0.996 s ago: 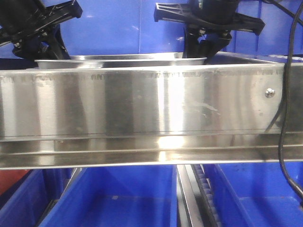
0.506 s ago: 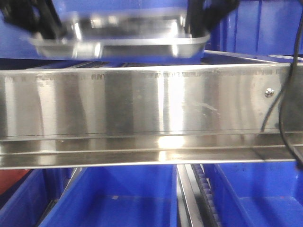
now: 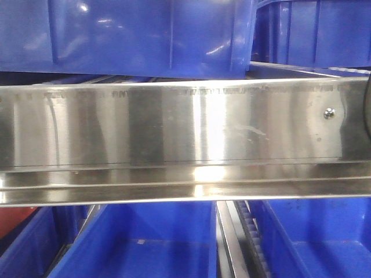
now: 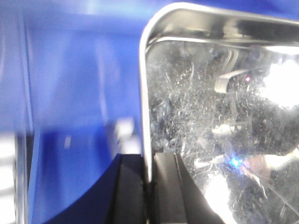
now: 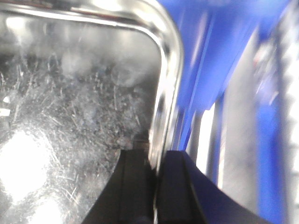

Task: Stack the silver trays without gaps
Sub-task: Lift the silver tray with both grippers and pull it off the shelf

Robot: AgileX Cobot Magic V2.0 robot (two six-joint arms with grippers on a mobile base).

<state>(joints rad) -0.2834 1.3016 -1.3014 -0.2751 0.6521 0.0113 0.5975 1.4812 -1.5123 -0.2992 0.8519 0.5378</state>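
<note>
No silver tray and neither gripper shows in the front view. In the left wrist view a scratched, shiny silver tray (image 4: 219, 116) fills the right half, over blurred blue. My left gripper (image 4: 147, 175) is shut on its left rim, one black finger (image 4: 128, 191) outside and one inside. In the right wrist view the silver tray (image 5: 74, 107) fills the left half. My right gripper (image 5: 155, 179) is shut on its right rim, just below the rounded corner, with a finger (image 5: 135, 186) inside the tray. Whatever lies under the tray is hidden.
A long flat steel rail (image 3: 185, 127) with a round screw (image 3: 330, 113) spans the front view. Deep blue bins (image 3: 145, 35) stand behind and above it, and more blue bins (image 3: 145, 243) below. A roller track (image 3: 243, 237) runs between the lower bins. A black cable (image 3: 367, 110) hangs at the right edge.
The tray sat just behind the rail, then rose between both grippers. Now the tray and both arms have gone up out of the front view.
</note>
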